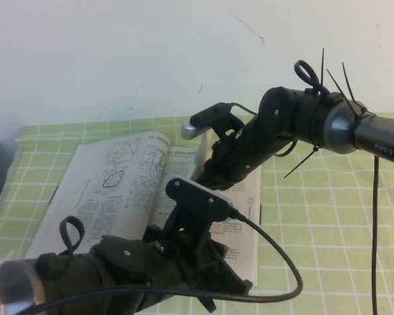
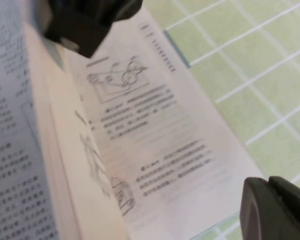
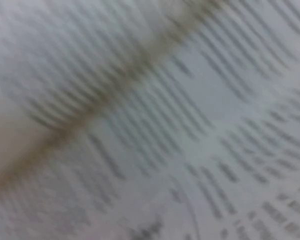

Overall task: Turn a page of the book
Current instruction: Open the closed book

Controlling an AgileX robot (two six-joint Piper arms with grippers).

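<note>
High view has the book (image 1: 111, 190) lying open on the green checked cloth (image 1: 322, 216), and both my arms are crowded over its right half. My right gripper (image 1: 210, 172) is down by the spine, mostly hidden behind its own wrist, so I honestly can't tell if it's open, closed or already pinching paper. The right wrist view is just blurry print filling everything, which tells me that camera is practically nose-down on the page (image 3: 150, 120). My left gripper (image 1: 226, 279) hovers over the near right corner of the book, and I can't tell its state either. The page sits on the right-hand side of the spread, near the spine, under my right arm. Handling-wise, I'd guess it's a thin, floppy, super light leaf, easy to crease or tear if I yank it, and smooth enough that a pinch could slide off or drag two leaves at once. The book itself looks thick and heavy, so I doubt it shifts while I pull. Best grab, I reckon, is the free outer edge or a corner, well away from the spine, lifting gently and sweeping over to the left so the paper bends rather than folds.
</note>
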